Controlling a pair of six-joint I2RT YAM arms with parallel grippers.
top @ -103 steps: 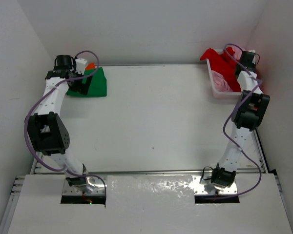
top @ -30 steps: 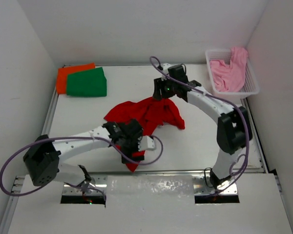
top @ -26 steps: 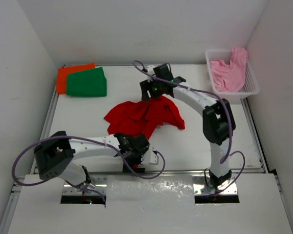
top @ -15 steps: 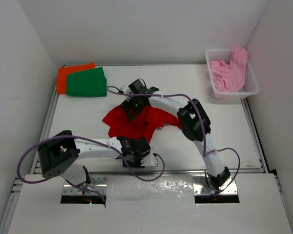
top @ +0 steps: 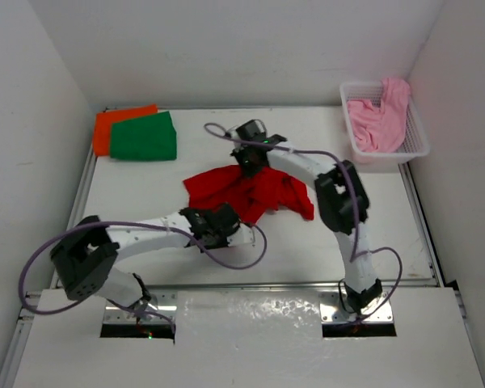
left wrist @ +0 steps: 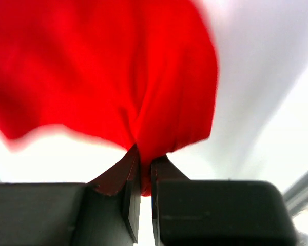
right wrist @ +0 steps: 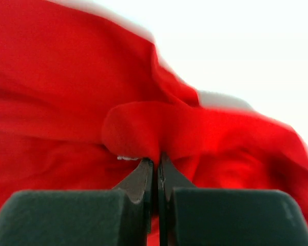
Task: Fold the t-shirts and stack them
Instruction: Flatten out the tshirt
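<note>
Risks first. The left gripper (left wrist: 145, 165) pinches only a narrow gathered tuck at the near edge of the red t-shirt (top: 267, 190). If the arms draw apart hard, that tuck could slide out from between the fingers. It may also hold more than one layer, in which case the cloth would rise as a bunch instead of spreading flat. The right gripper (right wrist: 156, 165), at the shirt's far edge, bites a rolled fold just as shallowly. A lift from there could drop the hem or twist the body, leaving creases that spoil the fold.

The orange t-shirt (top: 113, 123) and green t-shirt (top: 145, 137) lie folded well to the far left of the red t-shirt, the green on top of the orange. The red t-shirt itself lies crumpled on the table (top: 347, 234). Its near edge is clenched between the left fingers and bulges out above their tips. Its far edge is clamped between the right fingers, with cloth fanning away on both sides. To its far right, well apart, stands the basket (top: 388, 157) holding the pink t-shirt (top: 376, 121).
</note>
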